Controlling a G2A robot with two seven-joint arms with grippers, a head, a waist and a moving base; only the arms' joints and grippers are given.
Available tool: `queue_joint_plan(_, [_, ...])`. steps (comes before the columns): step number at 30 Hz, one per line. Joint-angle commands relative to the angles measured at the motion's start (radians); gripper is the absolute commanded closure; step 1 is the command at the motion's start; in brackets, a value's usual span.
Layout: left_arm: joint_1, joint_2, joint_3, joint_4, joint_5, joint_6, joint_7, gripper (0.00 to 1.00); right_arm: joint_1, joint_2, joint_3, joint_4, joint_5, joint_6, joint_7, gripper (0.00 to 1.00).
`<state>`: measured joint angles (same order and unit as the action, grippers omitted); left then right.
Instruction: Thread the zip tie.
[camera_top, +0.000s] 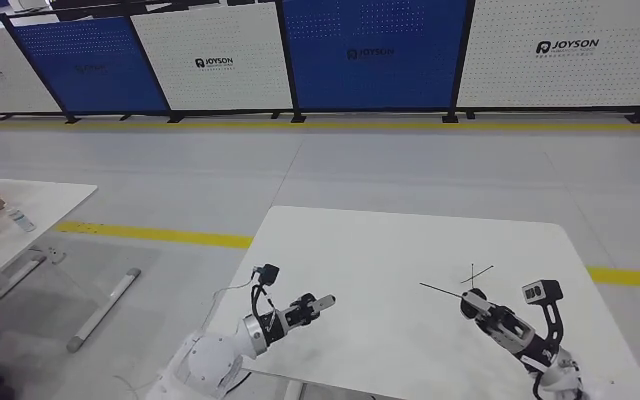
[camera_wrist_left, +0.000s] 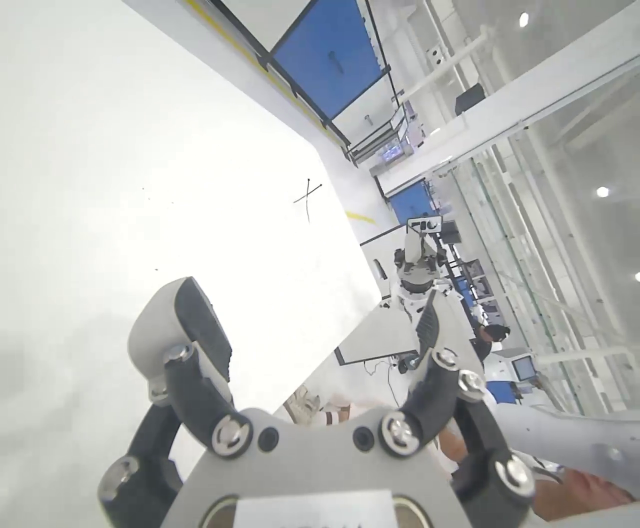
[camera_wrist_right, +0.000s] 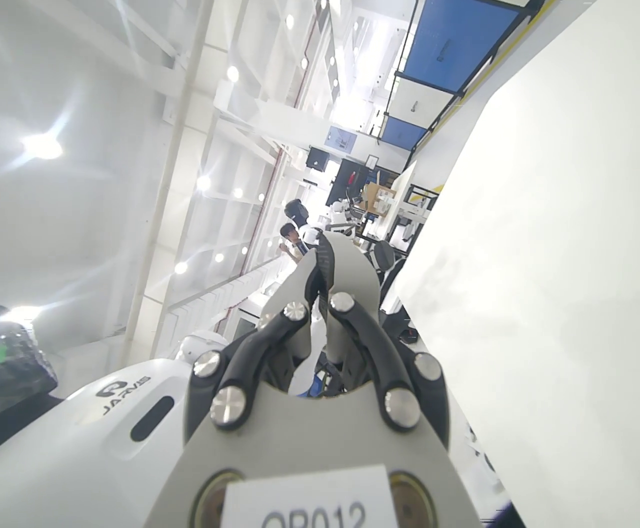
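Two thin black zip ties (camera_top: 477, 274) lie crossed on the white table (camera_top: 400, 250) toward its right side; they also appear as a small cross (camera_wrist_left: 308, 197) in the left wrist view. A third black zip tie (camera_top: 440, 290) sticks out leftward from the tip of my right gripper (camera_top: 468, 297), just in front of the crossed pair. That right gripper (camera_wrist_right: 320, 250) has its fingers pressed together; the tie itself is hidden in the right wrist view. My left gripper (camera_top: 322, 301) hovers near the table's front left, fingers spread wide (camera_wrist_left: 310, 295) with nothing between them.
The table's front edge runs just under both arms. Blue and white pegboard panels (camera_top: 370, 50) stand far behind the table. Another white table (camera_top: 40, 200) sits off to the left.
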<state>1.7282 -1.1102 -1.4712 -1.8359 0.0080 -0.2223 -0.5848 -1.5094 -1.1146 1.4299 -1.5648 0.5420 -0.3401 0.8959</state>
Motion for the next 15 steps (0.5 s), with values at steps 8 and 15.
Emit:
queue_joint_plan(8, [-0.049,-0.014,0.064,0.018,-0.168,0.099,0.078,0.00,0.059,-0.035,-0.139,0.040,-0.154,0.005,-0.144,1.00])
queue_joint_plan(15, [-0.049,-0.014,0.064,0.018,-0.168,0.099,0.078,0.00,0.059,-0.035,-0.139,0.040,-0.154,0.005,-0.144,1.00])
